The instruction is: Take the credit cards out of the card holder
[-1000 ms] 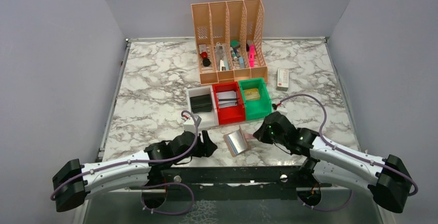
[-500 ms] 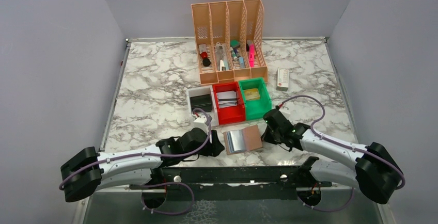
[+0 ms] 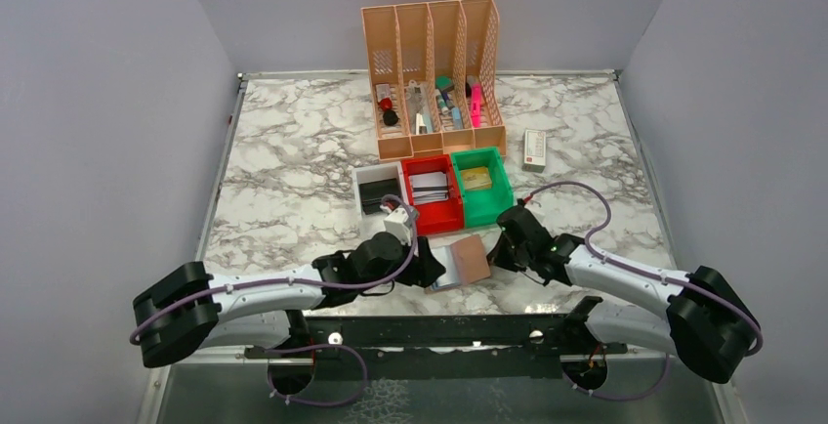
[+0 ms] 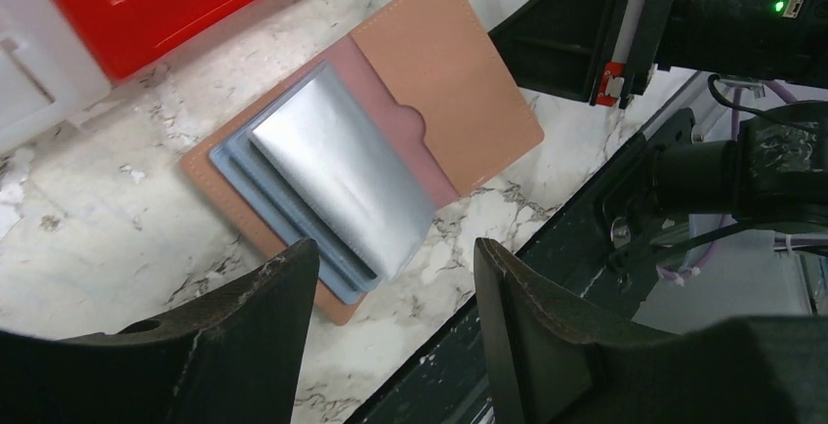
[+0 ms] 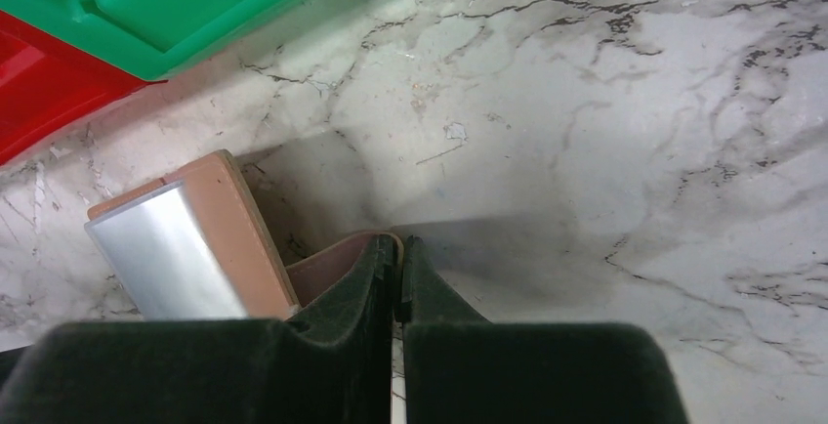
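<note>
The tan-brown card holder (image 3: pixel 472 258) lies flat near the table's front edge. Several bluish credit cards (image 4: pixel 337 190), the top one silvery, lie on its opened left half. In the left wrist view the holder (image 4: pixel 459 82) shows its stitched brown face and a thumb notch. My left gripper (image 4: pixel 391 258) hovers open just above the cards, touching nothing. My right gripper (image 5: pixel 400 243) is shut on the holder's far edge (image 5: pixel 229 219), opposite the cards (image 5: pixel 161 258). From above, the left gripper (image 3: pixel 430 263) covers part of the cards and the right gripper (image 3: pixel 503 248) is at the holder's right side.
Behind the holder stand a white bin (image 3: pixel 369 178), a red bin (image 3: pixel 437 224) and a green bin (image 3: pixel 483 211). Further back are an orange file organizer (image 3: pixel 434 53) and a small white box (image 3: pixel 534 148). A black rail (image 3: pixel 439 331) runs along the near edge.
The holder, half folded a second ago, now lies open with my right gripper still on its edge. My left arm has moved right, up to the cards.
</note>
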Controlling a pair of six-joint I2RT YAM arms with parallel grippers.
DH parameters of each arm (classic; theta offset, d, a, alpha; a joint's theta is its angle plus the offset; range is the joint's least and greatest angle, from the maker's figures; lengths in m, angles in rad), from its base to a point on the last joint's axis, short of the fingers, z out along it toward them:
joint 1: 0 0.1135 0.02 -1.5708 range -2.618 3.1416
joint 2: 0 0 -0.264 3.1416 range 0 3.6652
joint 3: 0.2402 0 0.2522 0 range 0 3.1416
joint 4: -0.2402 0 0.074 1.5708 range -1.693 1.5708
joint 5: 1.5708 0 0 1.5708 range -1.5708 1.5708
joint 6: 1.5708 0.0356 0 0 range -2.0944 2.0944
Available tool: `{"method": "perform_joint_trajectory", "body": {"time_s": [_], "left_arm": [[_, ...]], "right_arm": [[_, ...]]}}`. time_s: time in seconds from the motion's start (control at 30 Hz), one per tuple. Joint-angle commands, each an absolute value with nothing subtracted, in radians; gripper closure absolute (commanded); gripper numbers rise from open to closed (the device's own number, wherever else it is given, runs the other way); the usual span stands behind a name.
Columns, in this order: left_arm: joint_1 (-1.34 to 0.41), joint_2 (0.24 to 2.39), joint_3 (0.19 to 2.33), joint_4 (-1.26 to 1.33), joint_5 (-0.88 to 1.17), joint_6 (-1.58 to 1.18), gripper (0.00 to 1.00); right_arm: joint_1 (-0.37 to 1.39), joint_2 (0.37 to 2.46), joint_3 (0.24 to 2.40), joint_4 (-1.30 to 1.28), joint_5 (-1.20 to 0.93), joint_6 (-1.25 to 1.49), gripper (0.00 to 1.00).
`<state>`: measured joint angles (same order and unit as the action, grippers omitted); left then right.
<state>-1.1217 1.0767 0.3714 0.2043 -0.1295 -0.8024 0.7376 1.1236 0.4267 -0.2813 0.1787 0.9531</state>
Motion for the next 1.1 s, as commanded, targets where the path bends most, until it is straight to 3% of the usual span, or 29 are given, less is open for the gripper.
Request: {"method": "perform_joint_trajectory", "body": {"time_s": [0.0,1.07], "left_arm": [[-1.128,1.165,0.417,0.273,-0.091,-0.793,0.37],[-1.145,1.398,0.533,0.324,-0.059,-0.809,0.4]], "right_arm": [[0.736,1.1,0.394,-0.349,0.168,0.95,0.98],[0.736,1.071,0.36,-0.311,0.134,0.926,0.97]]}}
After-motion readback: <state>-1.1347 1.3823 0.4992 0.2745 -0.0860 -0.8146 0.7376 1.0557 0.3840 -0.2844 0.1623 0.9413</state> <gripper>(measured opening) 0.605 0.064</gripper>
